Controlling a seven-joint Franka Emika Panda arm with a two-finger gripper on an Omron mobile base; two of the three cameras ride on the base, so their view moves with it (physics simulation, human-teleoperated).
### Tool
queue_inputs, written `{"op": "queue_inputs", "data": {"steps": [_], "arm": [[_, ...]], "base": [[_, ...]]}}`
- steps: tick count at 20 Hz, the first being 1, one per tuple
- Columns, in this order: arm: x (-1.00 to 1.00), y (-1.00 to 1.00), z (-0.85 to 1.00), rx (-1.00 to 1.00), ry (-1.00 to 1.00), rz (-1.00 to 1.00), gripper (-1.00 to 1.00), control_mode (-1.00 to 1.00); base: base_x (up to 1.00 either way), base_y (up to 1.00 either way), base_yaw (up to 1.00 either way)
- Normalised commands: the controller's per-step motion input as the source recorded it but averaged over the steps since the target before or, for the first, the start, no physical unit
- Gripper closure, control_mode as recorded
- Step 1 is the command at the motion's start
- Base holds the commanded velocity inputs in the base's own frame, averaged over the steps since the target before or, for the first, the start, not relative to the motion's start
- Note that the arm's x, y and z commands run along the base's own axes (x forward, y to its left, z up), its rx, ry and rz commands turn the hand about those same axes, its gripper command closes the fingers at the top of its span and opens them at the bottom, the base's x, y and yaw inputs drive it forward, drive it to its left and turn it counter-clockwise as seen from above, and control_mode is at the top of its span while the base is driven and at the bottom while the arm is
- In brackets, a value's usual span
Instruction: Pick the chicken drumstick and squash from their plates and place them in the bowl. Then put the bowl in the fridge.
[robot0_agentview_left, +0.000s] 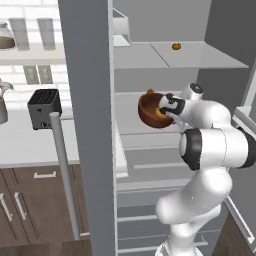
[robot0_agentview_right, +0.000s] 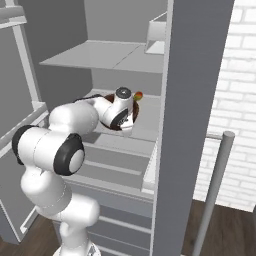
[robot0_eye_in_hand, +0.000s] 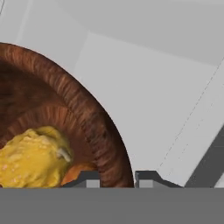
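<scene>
- I see the gripper clamped on the near rim of the bowl, one tip inside and one outside the wall.
- The bowl sits inside the fridge, over a middle shelf; I cannot tell whether its base fully rests there.
- Risk: if the jaws part before the base is seated, I judge the bowl could tip forward and spill.
- Risk: pulling back with a tip snagged on the rim could drag the bowl off the shelf edge.
- The bowl is reddish-brown, grained wood, deep. The squash lies inside, lumpy yellow, with an orange sliver of the chicken drumstick beside it.
</scene>
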Motion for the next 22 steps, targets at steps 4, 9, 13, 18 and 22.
{"op": "queue_inputs", "data": {"steps": [4,9,13,18,22], "arm": [[0.30,0.13,-0.06,-0.01,-0.20,-0.02,-1.00,-1.00],[0.05,0.01,0.06,0.00,-0.18,-0.02,-1.00,-1.00],[-0.37,0.00,0.77,0.00,0.00,-0.02,-1.00,-1.00],[-0.91,0.01,0.65,-0.06,-0.03,0.00,-1.00,-1.00],[-1.00,0.00,0.87,-0.02,0.00,0.00,-1.00,-1.00]], "base": [[0.00,0.00,0.00],[0.00,0.00,0.00],[0.00,0.00,0.00],[0.00,0.00,0.00],[0.00,0.00,0.00]]}}
